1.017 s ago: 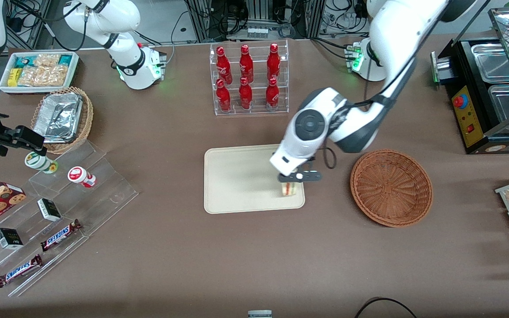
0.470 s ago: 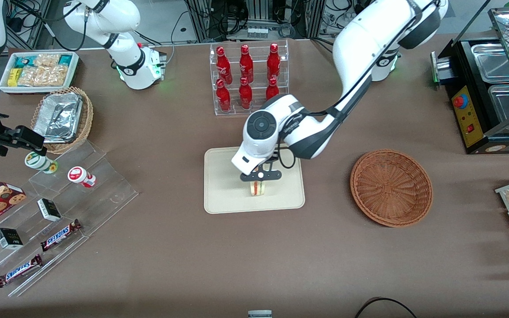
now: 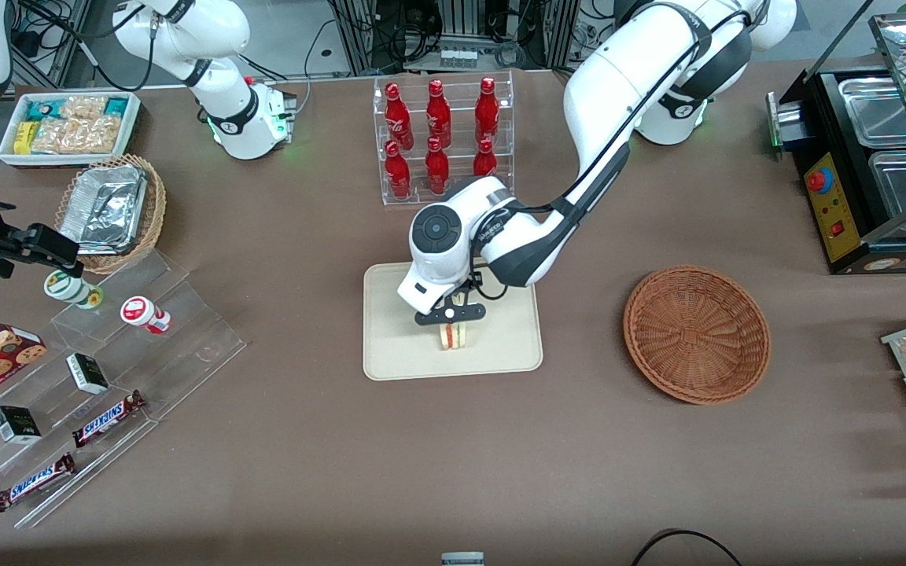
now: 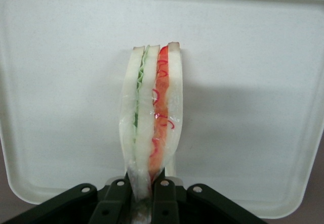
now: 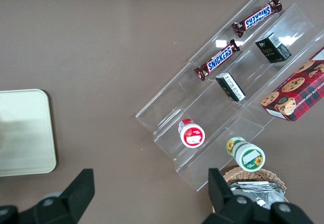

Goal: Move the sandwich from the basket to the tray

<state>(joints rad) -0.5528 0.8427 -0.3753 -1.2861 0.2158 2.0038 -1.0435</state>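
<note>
Sandwich (image 3: pixel 453 336) hangs edge-down in the gripper (image 3: pixel 451 316), jaws pinching its tip, over the tray (image 3: pixel 390 346), clear of the basket (image 3: pixel 696 333), ready for release.

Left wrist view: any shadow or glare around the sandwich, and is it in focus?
Left wrist view: sandwich, pinched in the gripper, is sharp; soft grey shadow beside it on the tray, slight sheen on its wrap. Front view: basket evenly lit, no glare.
</note>
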